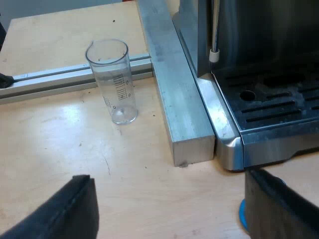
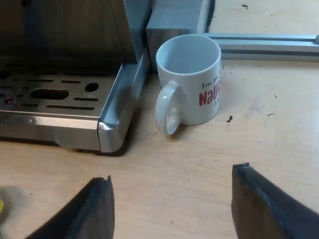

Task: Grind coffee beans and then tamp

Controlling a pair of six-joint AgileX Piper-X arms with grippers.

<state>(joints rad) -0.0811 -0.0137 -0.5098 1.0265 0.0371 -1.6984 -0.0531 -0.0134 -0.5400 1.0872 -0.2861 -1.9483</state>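
Observation:
A clear measuring glass [image 1: 112, 81] with printed marks stands upright and empty on the wooden table beside a grey metal bar [image 1: 175, 89]. The espresso machine's drip tray [image 1: 271, 107] lies past that bar, with a thin steam wand [image 1: 214, 35] above it. My left gripper [image 1: 169, 211] hangs open over the bare wood short of the glass, and a bit of something blue [image 1: 242, 215] peeks out by one finger. A white mug [image 2: 192, 79] with red lettering stands upright and empty next to the machine's tray corner [image 2: 112, 127]. My right gripper [image 2: 172, 209] is open, short of the mug, holding nothing.
Aluminium rails [image 1: 55, 79] run across the table behind the glass, and another rail [image 2: 269, 45] lies behind the mug. A small yellow spot [image 2: 2, 206] sits on the wood near the right gripper's finger.

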